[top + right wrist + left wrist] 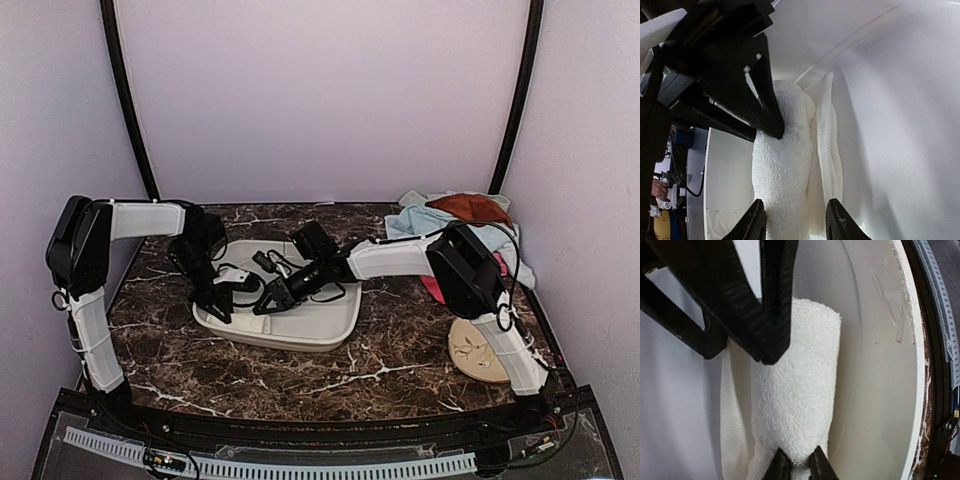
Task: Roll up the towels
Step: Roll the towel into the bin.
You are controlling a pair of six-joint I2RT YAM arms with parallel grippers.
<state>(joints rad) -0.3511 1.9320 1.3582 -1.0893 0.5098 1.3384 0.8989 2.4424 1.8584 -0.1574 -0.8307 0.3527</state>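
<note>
We see both arms reaching into the white basin (325,322), which sits toward the middle of the dark marbled table (400,352). Inside it lies the white towel (795,390), wound into a thick roll of fluffy terry that runs along the basin floor close to one wall. A ribbed hem (827,150) of white cloth stands up just beside the roll, between it and the basin's side. The left claw (797,467) is closed on one end of the roll: in its own wrist view its two fingertips (777,469) sit close together and pinch a small tuck of the terry. The right claw (795,220) meets the roll from the opposite end. Its jaws stand partly apart, one finger (754,222) against the roll's outer edge and the other at the ribbed hem, so that the roll's end lies between them; we cannot tell whether they press on it. From above, the two claws sit close together over the basin's left half. The other towels are heaped at the table's far right corner, well apart from the basin: a light blue towel (410,222) with a rust-brown towel (468,208) on top, and a pink towel (432,288) showing beneath the right arm. A round beige disc (478,352) with a leaf pattern lies on the table near the right arm's base.
</note>
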